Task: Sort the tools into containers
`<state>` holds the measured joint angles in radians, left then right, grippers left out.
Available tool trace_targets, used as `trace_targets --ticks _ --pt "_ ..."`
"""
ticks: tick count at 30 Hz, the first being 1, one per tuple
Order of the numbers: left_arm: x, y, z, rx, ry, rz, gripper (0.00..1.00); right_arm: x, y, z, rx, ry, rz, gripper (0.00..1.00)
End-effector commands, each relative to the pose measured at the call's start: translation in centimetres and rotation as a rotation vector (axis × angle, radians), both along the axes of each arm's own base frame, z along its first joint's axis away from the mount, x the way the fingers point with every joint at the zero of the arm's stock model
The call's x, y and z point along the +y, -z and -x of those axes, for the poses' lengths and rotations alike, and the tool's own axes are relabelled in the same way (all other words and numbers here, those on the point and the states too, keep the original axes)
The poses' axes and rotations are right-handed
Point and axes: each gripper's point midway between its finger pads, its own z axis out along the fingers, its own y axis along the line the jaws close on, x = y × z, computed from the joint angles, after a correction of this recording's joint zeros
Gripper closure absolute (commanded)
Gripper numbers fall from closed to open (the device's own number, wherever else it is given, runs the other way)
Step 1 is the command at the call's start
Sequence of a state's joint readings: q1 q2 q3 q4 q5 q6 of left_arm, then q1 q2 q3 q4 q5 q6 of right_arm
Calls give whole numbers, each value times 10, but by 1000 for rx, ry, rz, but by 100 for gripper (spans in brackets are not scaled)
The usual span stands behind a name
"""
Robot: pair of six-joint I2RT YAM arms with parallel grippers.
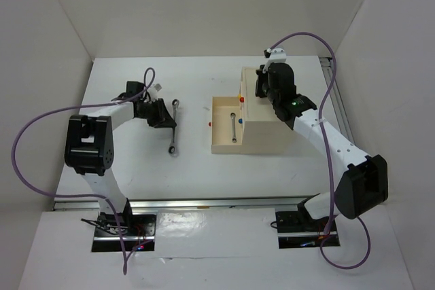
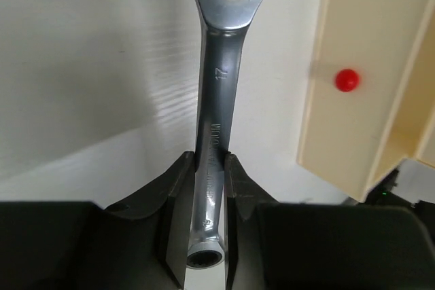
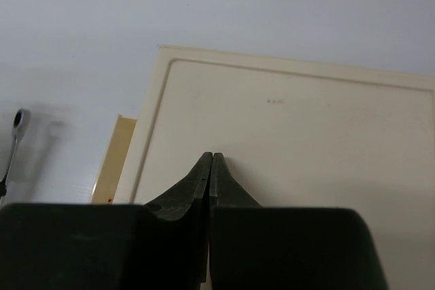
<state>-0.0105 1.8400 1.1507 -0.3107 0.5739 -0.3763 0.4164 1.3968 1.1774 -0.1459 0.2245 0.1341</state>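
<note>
A silver wrench (image 1: 175, 127) lies left of the beige box (image 1: 268, 110), and my left gripper (image 1: 165, 123) is shut on its shaft. In the left wrist view the wrench (image 2: 216, 93) runs straight up between the fingers (image 2: 178, 188), its small ring end down by the gripper (image 2: 211, 164). A second silver wrench (image 1: 234, 128) rests inside the pulled-out pale wooden drawer (image 1: 219, 146), which carries a red knob (image 2: 346, 79). My right gripper (image 1: 262, 86) is shut and empty over the box top (image 3: 292, 134); in its own view the gripper (image 3: 212, 157) shows both tips pressed together.
The box front carries more small coloured knobs (image 1: 241, 98) above the open drawer. White walls close the table on the left, back and right. A rail (image 1: 204, 203) runs along the near edge. The held wrench (image 3: 13, 137) shows at the far left of the right wrist view.
</note>
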Motion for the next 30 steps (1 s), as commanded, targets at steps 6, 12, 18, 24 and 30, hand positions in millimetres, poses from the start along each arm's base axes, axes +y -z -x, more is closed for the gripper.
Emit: trace_targets --ticks 6,12,18,24,30 --pt "-59 -116 -12 -301 58 299 100 -21 103 41 353 12 156 100" --pt "-107 -166 -19 -349 98 393 100 -22 106 40 359 20 164 100" --pt "-169 -187 -34 -373 177 477 100 -22 111 42 372 26 184 100" --pt "-203 -144 -52 -332 221 470 100 -20 111 43 369 25 190 100" --pt "-201 -102 -45 -300 234 451 100 -19 113 41 369 25 190 100"
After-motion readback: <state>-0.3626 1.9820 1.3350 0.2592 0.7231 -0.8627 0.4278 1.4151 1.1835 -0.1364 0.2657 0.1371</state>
